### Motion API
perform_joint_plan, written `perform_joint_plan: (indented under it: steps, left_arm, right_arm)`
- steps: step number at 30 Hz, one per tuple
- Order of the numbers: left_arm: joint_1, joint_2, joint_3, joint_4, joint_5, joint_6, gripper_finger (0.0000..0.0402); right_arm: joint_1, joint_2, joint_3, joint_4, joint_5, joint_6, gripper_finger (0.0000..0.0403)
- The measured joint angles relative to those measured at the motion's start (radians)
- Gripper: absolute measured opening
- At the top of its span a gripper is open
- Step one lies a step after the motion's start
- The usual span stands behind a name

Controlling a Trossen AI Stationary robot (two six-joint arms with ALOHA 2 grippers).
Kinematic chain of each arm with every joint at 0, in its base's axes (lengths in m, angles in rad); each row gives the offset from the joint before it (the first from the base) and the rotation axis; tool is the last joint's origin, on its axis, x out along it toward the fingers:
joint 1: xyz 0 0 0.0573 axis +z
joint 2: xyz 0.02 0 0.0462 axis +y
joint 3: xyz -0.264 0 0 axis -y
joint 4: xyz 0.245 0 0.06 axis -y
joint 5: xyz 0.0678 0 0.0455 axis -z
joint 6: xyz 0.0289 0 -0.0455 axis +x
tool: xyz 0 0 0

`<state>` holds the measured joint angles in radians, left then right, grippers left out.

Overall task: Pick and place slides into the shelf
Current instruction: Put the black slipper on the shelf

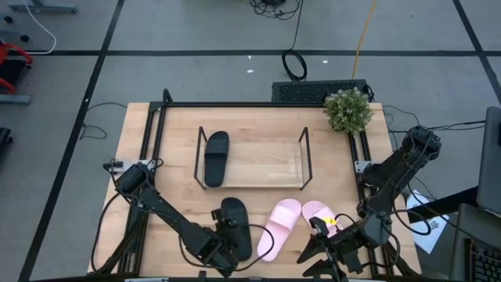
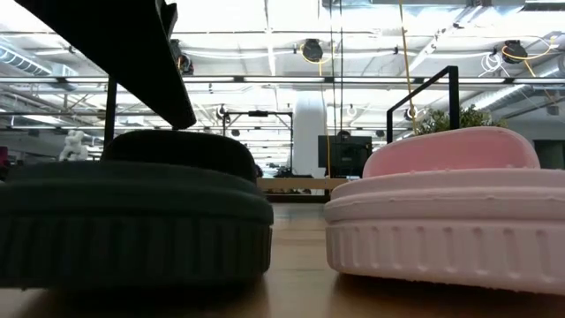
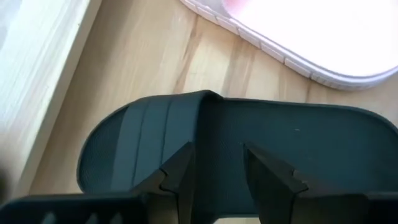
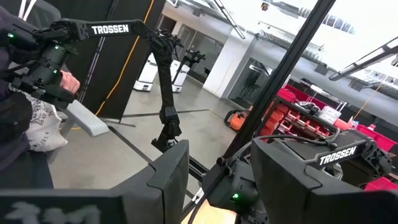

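Note:
One black slide (image 1: 215, 157) lies on the left end of the shelf (image 1: 301, 160), a low wire rack in the table's middle. The other black slide (image 1: 237, 225) lies sole-down near the table's near edge and fills the left wrist view (image 3: 292, 143). My left gripper (image 1: 224, 252) (image 3: 217, 171) is open, low over it at its near left side. Two pink slides (image 1: 280, 227) (image 1: 316, 211) lie to its right. My right gripper (image 1: 327, 252) (image 4: 217, 180) is open, near the second pink slide, and its camera faces the room. My left gripper's open fingers (image 3: 180, 174) stand over the black slide's footbed (image 3: 224, 130), just beside its strap (image 3: 146, 127), coming across the slide from one long side. They do not touch it. The slide lies flat on the table.
A potted plant (image 1: 348, 110) stands at the table's far right corner. A black table frame (image 1: 156, 117) runs along the edges. The shelf's middle and right part hold bare wood. In the right wrist view a person's hand (image 4: 65, 81) holds another arm beyond the table.

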<state>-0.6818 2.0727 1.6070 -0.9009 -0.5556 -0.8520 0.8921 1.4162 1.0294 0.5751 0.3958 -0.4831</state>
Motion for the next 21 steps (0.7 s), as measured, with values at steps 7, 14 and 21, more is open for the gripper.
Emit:
perform_joint_plan:
  steps: [7, 14, 21]
  left_arm:
    - [0.008, 0.0, 0.0, -0.093, 0.006, -0.049, 0.0133]
    - [0.013, 0.001, 0.0, -0.092, 0.023, -0.044, 0.0133]
    - [0.021, 0.033, 0.002, -0.09, 0.029, -0.046, 0.0133]
  right_arm:
    - [0.0, 0.0, 0.0, -0.001, 0.0, 0.0, 0.0164]
    - [0.0, 0.0, 0.0, -0.001, 0.0, 0.0, 0.0164]
    - [0.0, 0.0, -0.001, -0.005, -0.001, 0.002, 0.0164]
